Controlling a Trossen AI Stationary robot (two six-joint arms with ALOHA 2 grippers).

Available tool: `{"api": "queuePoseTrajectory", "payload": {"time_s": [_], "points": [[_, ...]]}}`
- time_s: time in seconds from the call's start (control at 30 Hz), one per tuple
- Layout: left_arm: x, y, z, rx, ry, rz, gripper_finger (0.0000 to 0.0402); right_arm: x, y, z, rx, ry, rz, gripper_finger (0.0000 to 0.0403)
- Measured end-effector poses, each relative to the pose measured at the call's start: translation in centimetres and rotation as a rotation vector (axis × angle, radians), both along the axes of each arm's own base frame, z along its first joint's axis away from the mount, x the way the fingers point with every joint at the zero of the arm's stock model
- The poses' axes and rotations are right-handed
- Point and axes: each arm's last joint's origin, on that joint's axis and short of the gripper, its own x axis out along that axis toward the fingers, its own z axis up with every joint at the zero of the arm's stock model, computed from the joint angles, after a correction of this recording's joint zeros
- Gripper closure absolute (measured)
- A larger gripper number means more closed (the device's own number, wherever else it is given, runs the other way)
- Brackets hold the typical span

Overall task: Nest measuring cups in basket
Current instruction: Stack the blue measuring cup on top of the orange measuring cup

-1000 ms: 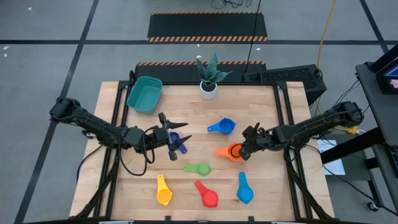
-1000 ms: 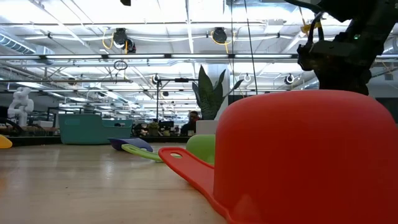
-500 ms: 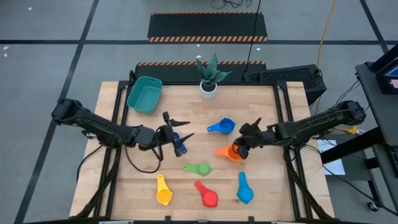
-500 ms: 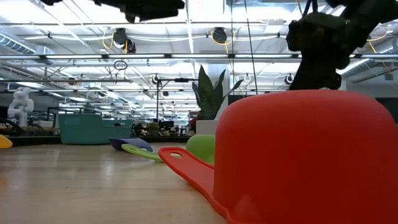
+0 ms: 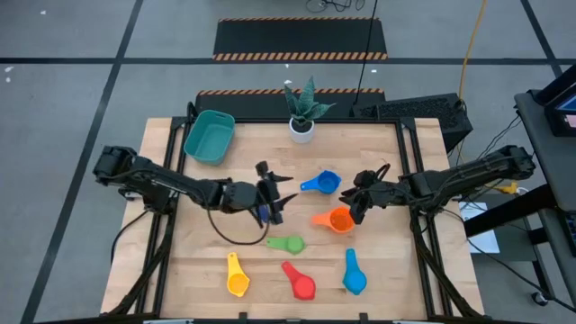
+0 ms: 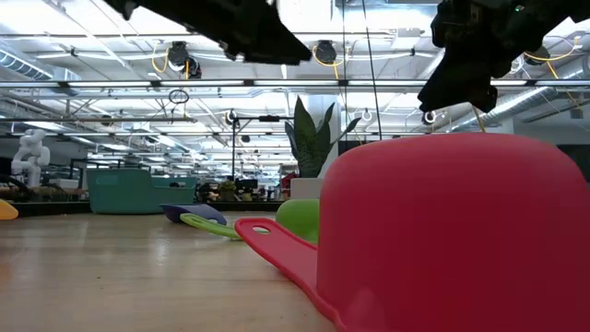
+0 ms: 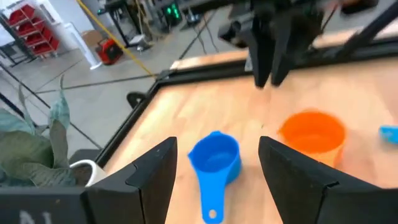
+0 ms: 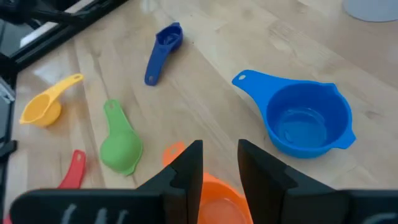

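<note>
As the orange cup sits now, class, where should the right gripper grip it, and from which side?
Probably by the rim of the orange cup, from straight above. It sits upright, mouth open, and the right gripper hangs just beside it; the flat handle lies low on the table.

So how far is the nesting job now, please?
Done: nothing; the teal plastic basket holds no cup. In hand: nothing; the open left gripper and right gripper hover empty near the blue plastic cup and orange plastic cup. Left: all cups.
</note>
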Motion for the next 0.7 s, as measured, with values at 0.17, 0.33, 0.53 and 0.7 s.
{"api": "queuePoseTrajectory", "payload": {"time_s": [0.17,0.33,0.53,0.7], "points": [[1.6,1.1,-0.9,-0.020,0.047,0.012,0.0173,0.1,0.0,0.1,0.003,-0.012,0.001,0.0309],[2.5,2.4,-2.4,-0.066,0.095,-0.043,0.0146,0.1,0.0,0.1,-0.006,-0.008,0.015,0.0309],[3.3,4.1,-3.9,-0.053,0.129,-0.054,0.0074,0.1,0.1,0.1,-0.010,-0.004,0.021,0.0309],[4.2,5.6,-6.9,-0.122,0.180,-0.077,0.0028,0.1,0.1,0.1,-0.008,-0.006,0.021,0.0309]]}}
